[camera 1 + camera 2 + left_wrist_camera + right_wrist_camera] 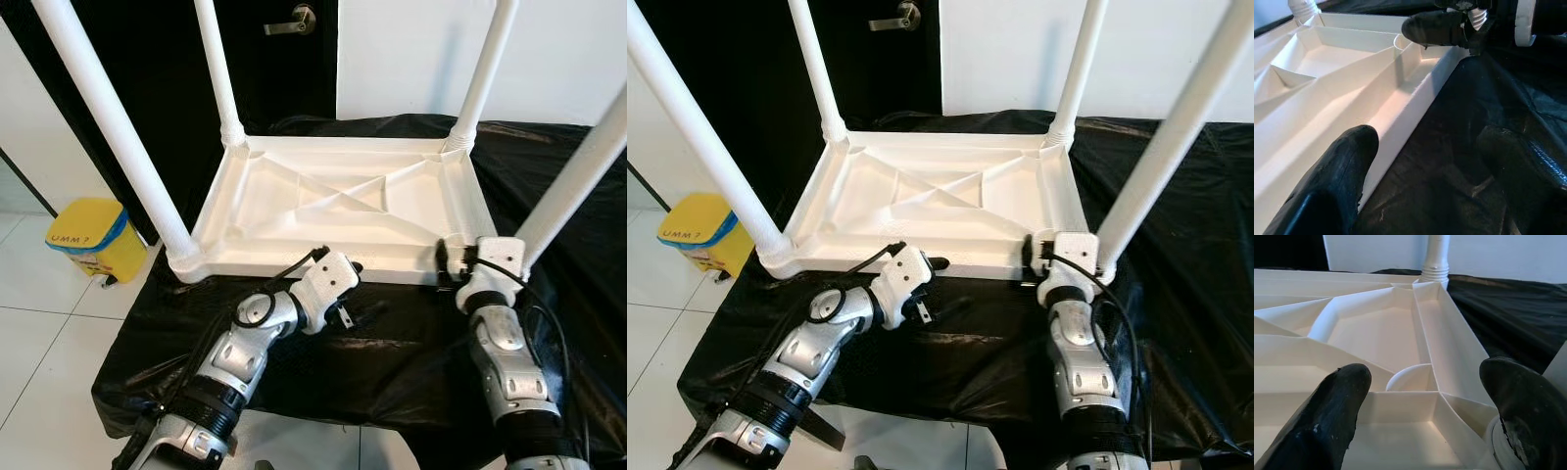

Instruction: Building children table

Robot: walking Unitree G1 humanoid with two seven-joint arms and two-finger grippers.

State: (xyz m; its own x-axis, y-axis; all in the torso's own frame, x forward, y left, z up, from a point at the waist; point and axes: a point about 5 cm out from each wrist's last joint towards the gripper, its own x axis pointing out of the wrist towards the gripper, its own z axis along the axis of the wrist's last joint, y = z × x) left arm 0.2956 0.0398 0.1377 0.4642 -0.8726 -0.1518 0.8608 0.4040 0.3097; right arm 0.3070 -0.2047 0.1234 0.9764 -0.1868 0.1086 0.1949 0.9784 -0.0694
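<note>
Closest to me, the left pincer (pixel 345 294) hangs just off the near edge of the upturned table top (pixel 333 196), its fingers apart, one finger (pixel 1332 191) over the white rim and the other over the black cloth (pixel 392 343). The right pincer (pixel 453 266) sits at the near right corner, fingers spread as well, one beside the base of the near right leg (pixel 573 191) where it enters its socket. The table lies upside down on the cloth-covered surface, ribbed underside up, with diagonal stiffeners meeting in the middle and a round socket at each corner. All four legs appear seated: the near left leg (pixel 113 132) leans outward toward me, and the far left leg (pixel 217 69) and far right leg (pixel 485 73) rise beyond the top of the picture. It all looks like light, hollow white plastic. My worry is that the near right leg may not be fully home; a sideways nudge from the right pincer could tilt it or pop it loose. The top may also skate on the slick cloth if either pincer pushes the rim, since nothing clamps it. Beyond the surface, a yellow bin (pixel 93 235) stands on the tiled floor at the left, and a dark door (pixel 284 59) with a lever handle stands behind.
</note>
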